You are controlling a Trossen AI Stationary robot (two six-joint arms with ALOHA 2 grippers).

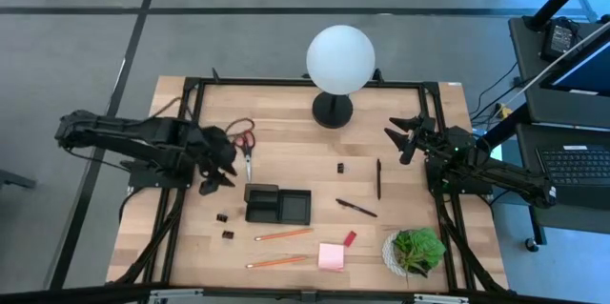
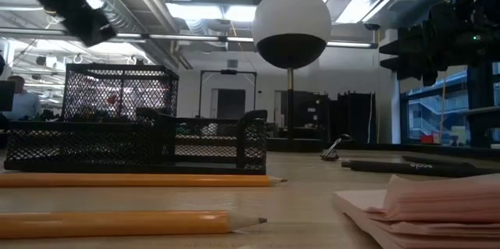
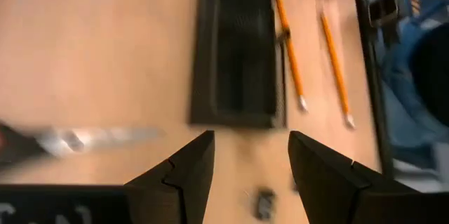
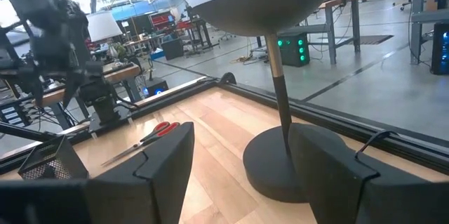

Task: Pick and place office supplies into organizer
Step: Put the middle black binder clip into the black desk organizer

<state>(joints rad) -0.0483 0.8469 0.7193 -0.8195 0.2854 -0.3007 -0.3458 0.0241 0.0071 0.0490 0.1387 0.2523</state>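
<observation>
The black mesh organizer (image 1: 277,205) stands mid-table and also shows in the left wrist view (image 3: 238,59). Red-handled scissors (image 1: 245,147) lie far-left of it. Two orange pencils (image 1: 283,234) (image 1: 276,262), a pink sticky-note pad (image 1: 332,256) and a small red eraser (image 1: 350,238) lie near the front. Two black pens (image 1: 378,178) (image 1: 356,209) lie right of the organizer. Tiny black clips (image 1: 224,217) (image 1: 228,234) (image 1: 340,167) lie scattered. My left gripper (image 1: 214,178) (image 3: 249,164) hovers open just left of the organizer, above the table. My right gripper (image 1: 405,137) (image 4: 242,161) is open and empty at the right, facing the lamp.
A white globe lamp (image 1: 340,59) on a round black base (image 1: 333,110) stands at the far middle. A green potted plant (image 1: 414,251) sits at the front right. Bare wood lies between the scissors and the pens.
</observation>
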